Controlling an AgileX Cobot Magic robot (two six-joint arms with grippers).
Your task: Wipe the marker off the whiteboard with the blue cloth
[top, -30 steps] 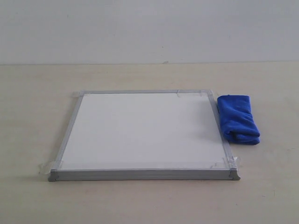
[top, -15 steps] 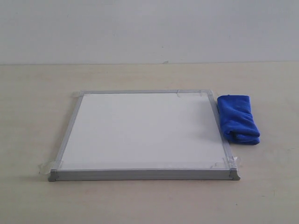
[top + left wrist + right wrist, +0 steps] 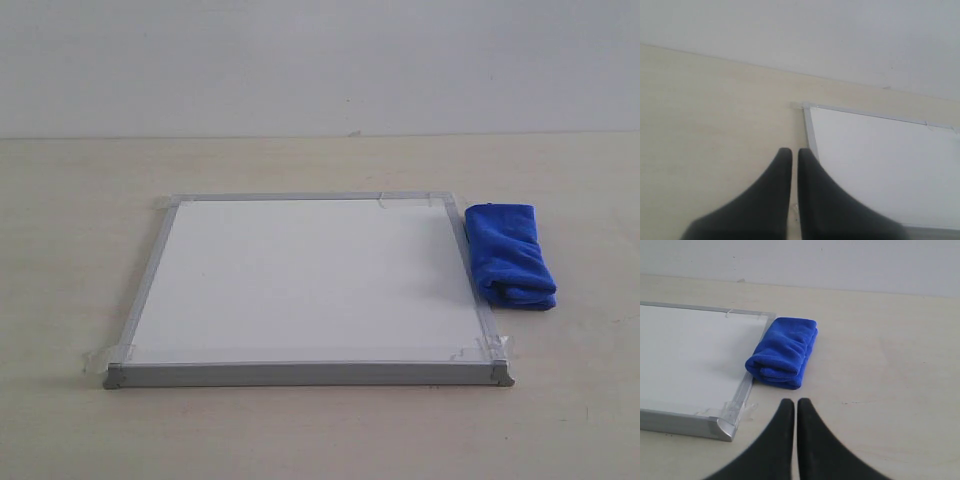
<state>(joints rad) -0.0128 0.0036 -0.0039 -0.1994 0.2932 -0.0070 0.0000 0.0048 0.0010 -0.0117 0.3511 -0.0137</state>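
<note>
The whiteboard (image 3: 310,285) lies flat on the table, grey-framed with clear tape at its corners; its white face shows no red marker line in any view. The blue cloth (image 3: 510,255) lies folded on the table against the board's right edge, seen too in the right wrist view as blue cloth (image 3: 784,352) beside the whiteboard (image 3: 690,360). My right gripper (image 3: 794,402) is shut with nothing held, hanging short of the cloth. My left gripper (image 3: 794,151) is shut and empty, beside the whiteboard (image 3: 880,165) near its left frame. Neither gripper shows in the exterior view.
The pale wooden table (image 3: 80,200) runs back to a plain white wall (image 3: 320,60). Bare tabletop (image 3: 890,365) lies to the right of the cloth, and more table (image 3: 710,120) lies left of the board.
</note>
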